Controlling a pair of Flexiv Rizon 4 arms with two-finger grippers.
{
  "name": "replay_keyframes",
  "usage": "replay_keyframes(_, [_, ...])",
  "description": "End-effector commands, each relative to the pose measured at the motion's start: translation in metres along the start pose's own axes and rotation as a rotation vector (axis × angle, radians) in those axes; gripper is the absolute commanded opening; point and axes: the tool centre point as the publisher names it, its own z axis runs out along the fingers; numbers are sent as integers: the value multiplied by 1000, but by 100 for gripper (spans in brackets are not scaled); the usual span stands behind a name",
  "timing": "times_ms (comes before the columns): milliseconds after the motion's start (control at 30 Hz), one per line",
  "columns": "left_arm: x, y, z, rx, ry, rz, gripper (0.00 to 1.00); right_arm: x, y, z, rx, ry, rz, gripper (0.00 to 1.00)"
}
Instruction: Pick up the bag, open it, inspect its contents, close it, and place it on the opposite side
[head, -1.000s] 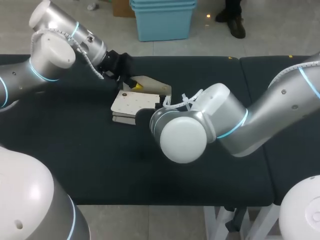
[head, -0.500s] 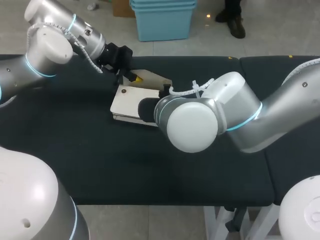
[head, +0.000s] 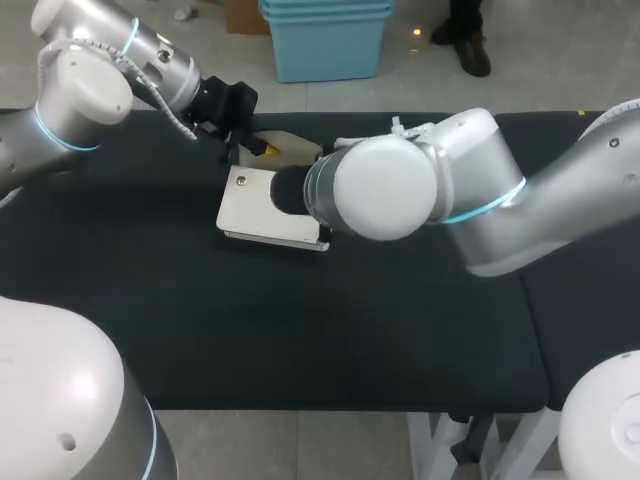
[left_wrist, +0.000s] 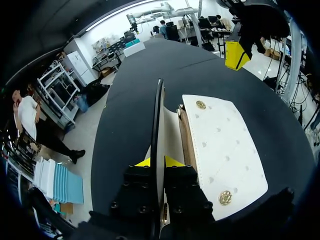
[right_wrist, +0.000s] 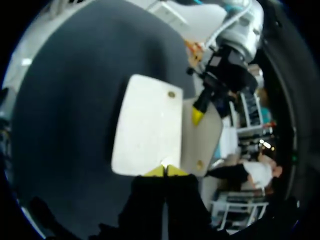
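Head view from above of a dark table (head: 300, 330) with my two silver arms over it. The bag (head: 250, 208), white with small perforations, lies flat on the table, left of the middle and toward the far edge. Its beige flap (head: 300, 150) is lifted open on the far side of the bag.

My left arm (head: 90, 90) comes in from the far left corner. My left pincer (left_wrist: 161, 162) is narrow, and both yellow tips pinch the thin edge of the flap between them. In the left wrist view the flap runs edge-on straight ahead from the fingers. The white body of the bag lies just beside it, showing one round gold stud (left_wrist: 201, 104) at its far end and another (left_wrist: 225, 197) at its near end.

My right arm (head: 470, 200) reaches in from the right, past the middle, and its big wrist joint covers part of the bag. My right pincer (right_wrist: 164, 171) points down at the bag from above, its yellow tips pressed together with nothing visible between them. In the left wrist view it hangs beyond the bag's far end, apart from it
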Motion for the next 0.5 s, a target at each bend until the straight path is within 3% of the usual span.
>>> replay_keyframes(33, [1,-1,-1,1,-3,0,0,-2,-4,-2,-10,7,-1,0])
replay_keyframes(267, [1,-1,-1,1,-3,0,0,-2,-4,-2,-10,7,-1,0])
replay_keyframes(333, [-1,-5,1,-47,-18,-12,0,-2,-4,-2,-10,7,-1,0])
replay_keyframes(500, [-7,-21,-12,-71,-40,-39,0,-25,3,-7,26,12,-27,0])
